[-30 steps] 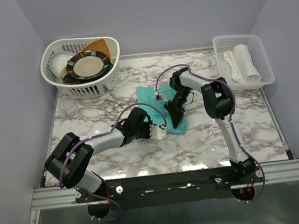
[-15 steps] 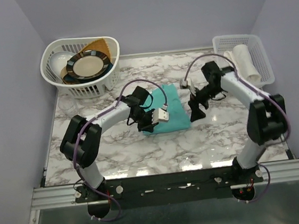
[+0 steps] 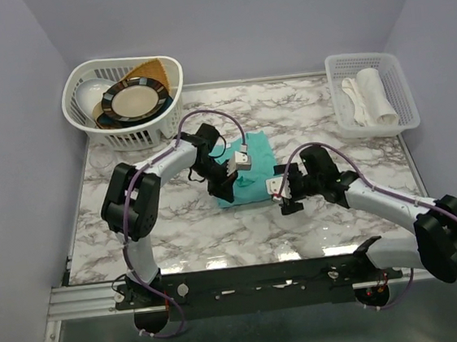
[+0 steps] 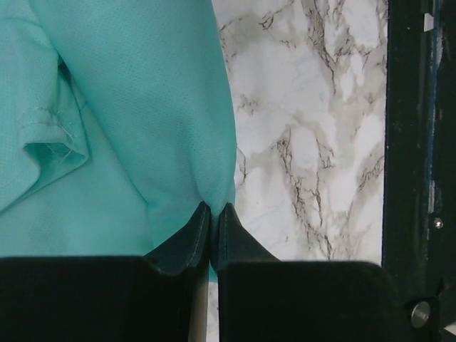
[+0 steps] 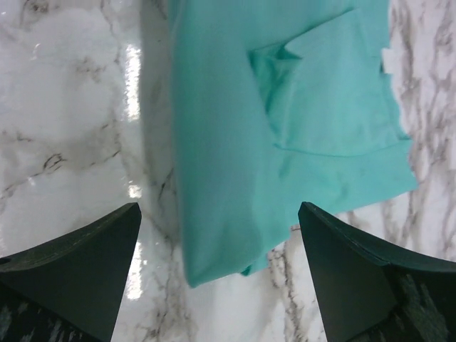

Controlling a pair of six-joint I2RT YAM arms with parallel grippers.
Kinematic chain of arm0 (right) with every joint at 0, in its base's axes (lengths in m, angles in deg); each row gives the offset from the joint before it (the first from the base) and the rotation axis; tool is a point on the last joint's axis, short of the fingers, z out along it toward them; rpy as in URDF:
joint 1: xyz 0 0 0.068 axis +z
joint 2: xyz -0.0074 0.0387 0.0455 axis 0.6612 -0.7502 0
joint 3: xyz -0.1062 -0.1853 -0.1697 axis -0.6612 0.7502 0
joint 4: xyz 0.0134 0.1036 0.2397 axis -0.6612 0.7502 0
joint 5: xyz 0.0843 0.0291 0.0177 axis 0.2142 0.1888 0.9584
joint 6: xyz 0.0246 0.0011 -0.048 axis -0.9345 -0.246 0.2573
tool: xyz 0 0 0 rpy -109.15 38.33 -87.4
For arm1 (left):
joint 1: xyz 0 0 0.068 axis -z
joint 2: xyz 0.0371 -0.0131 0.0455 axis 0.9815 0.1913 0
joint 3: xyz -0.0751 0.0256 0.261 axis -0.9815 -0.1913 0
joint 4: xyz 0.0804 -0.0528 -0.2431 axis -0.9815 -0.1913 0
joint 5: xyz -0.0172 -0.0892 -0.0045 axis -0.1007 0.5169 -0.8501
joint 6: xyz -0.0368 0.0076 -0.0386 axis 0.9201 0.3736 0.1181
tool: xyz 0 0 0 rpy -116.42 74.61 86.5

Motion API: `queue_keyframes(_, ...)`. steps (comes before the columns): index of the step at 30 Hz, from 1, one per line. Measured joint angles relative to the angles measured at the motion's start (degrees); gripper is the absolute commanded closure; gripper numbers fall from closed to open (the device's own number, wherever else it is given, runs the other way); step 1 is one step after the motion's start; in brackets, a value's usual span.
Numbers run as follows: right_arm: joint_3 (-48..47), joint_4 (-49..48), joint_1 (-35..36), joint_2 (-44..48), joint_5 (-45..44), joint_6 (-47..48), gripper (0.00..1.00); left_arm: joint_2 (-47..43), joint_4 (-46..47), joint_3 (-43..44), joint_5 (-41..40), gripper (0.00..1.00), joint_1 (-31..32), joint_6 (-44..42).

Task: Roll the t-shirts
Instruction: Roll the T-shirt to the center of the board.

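The teal-green t-shirt (image 3: pixel 258 153) lies folded into a small rectangle in the middle of the marble table. My left gripper (image 3: pixel 223 190) is at its near-left edge. In the left wrist view the jaws (image 4: pixel 212 211) are shut, pinching the shirt's folded edge (image 4: pixel 142 107). My right gripper (image 3: pixel 286 201) hovers at the shirt's near-right corner. In the right wrist view it (image 5: pixel 219 208) is open wide, with the shirt's corner (image 5: pixel 285 107) between and below the fingers, which touch nothing.
A white dish basket (image 3: pixel 83 113) with plates stands at the back left. A clear glass (image 3: pixel 103 164) sits in front of it. A white mesh tray (image 3: pixel 395 80) holding a rolled white cloth (image 3: pixel 372 95) stands at the back right.
The left gripper rose a little and turned at the shirt's left edge. The right arm swung off the shirt, out to the right, then down to its near-right corner. The shirt now lies folded flatter.
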Motion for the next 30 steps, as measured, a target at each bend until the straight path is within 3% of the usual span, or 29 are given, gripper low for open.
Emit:
queue_keyframes(6,-0.04,-7.30,1.77,-2.23,-1.51,0.81,0.01,1.40,-4.07,1.81,2.01,0.88,-0.28,-1.31)
queue_keyframes(13,-1.27,-6.38,2.75,-7.85,-1.40,3.32,0.02,4.63,-8.90,6.43,4.48,0.88,-2.32,-3.54)
queue_keyframes(15,-2.64,-5.53,3.10,-9.90,-1.40,3.98,0.08,5.01,-9.81,7.08,4.96,0.87,-2.86,-4.20)
queue_keyframes(17,-4.24,-5.03,3.19,-11.93,-1.46,4.04,0.31,5.27,-11.17,7.78,5.46,0.83,-3.48,-5.33)
queue_keyframes(18,-4.83,-4.98,3.19,-12.63,-1.49,4.00,0.41,5.38,-11.89,8.15,5.57,0.80,-3.82,-5.92)
queue_keyframes(19,-5.31,-5.01,3.21,-13.20,-1.62,3.76,0.60,5.42,-12.28,8.33,5.64,0.70,-3.98,-6.25)
queue_keyframes(20,-6.23,-4.98,3.21,-14.08,-1.97,3.78,0.69,5.44,-12.79,8.41,5.73,0.63,-4.20,-6.80)
queue_keyframes(22,-7.50,-4.83,3.21,-15.10,-2.67,2.89,0.83,5.46,-13.46,8.41,5.75,0.47,-4.46,-7.28)
queue_keyframes(24,-9.31,-3.72,3.21,-16.28,-3.19,2.67,0.87,5.38,-12.96,8.11,5.70,0.39,-4.72,-7.23)
queue_keyframes(25,-10.23,-3.39,3.21,-16.85,-3.43,2.47,0.91,5.14,-12.35,7.48,5.68,0.02,-4.85,-6.82)
queue_keyframes(30,-15.39,1.36,3.21,-19.58,-3.69,1.68,0.94,-4.83,-1.16,-3.28,0.20,0.01,-5.55,0.28)
